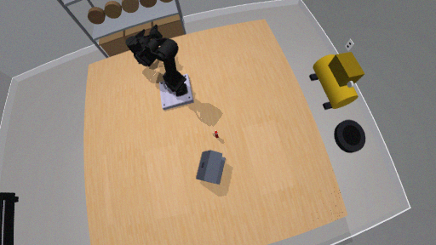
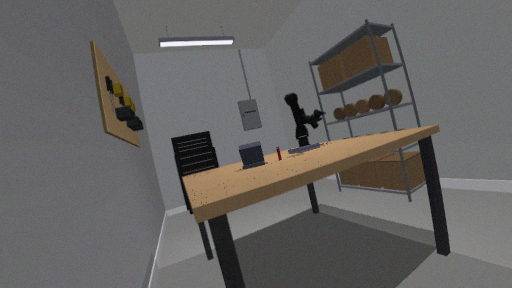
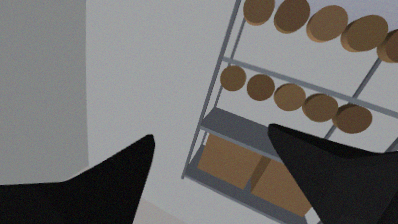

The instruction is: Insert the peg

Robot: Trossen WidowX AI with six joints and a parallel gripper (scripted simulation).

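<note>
On the shelf rack (image 3: 210,95), brown boxes (image 3: 227,162) sit below discs (image 3: 289,97); the pincer (image 3: 210,165) gapes wide, holding nothing.

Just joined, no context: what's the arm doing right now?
Nothing is grasped yet. The arm is folded back over its base plate, with the gripper aimed at the shelf rack behind the table, away from the work. Its jaws are wide open and empty. The red peg stands untouched on the table between the base plate and the grey panel. Picking up and inserting the peg are both still to do.
</note>
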